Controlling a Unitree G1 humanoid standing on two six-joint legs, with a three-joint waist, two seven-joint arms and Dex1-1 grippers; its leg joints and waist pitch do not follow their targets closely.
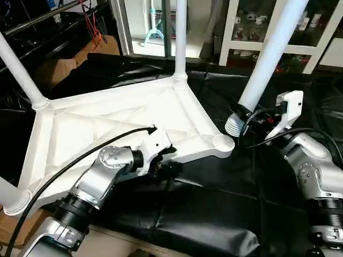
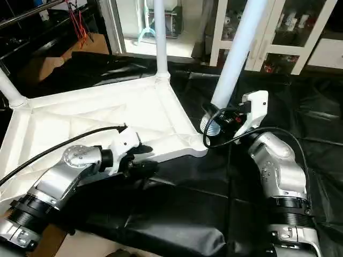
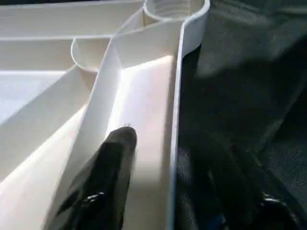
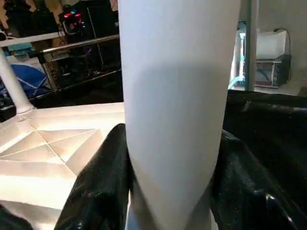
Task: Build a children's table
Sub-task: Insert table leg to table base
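Observation:
The white tabletop (image 1: 107,128) lies upside down on black cloth, ribs up. Three white legs stand in its corner sockets: far left (image 1: 21,72), back (image 1: 180,37) and near left (image 1: 9,198). The near right socket (image 1: 223,142) is empty. My right gripper (image 1: 244,116) is shut on the fourth leg (image 1: 268,59) near its ribbed end, which hangs tilted just right of that socket; black fingers (image 4: 100,182) press both sides of it. My left gripper (image 1: 163,165) straddles the tabletop's near rim, open, with one finger (image 3: 115,163) inside the rim and the other outside.
Black cloth (image 1: 214,203) covers the work surface around the tabletop. A glass-fronted white cabinet (image 1: 252,27) and a doorway stand behind. Cardboard boxes (image 1: 69,59) and red cables sit at the back left. A black cable (image 1: 80,158) runs along my left forearm.

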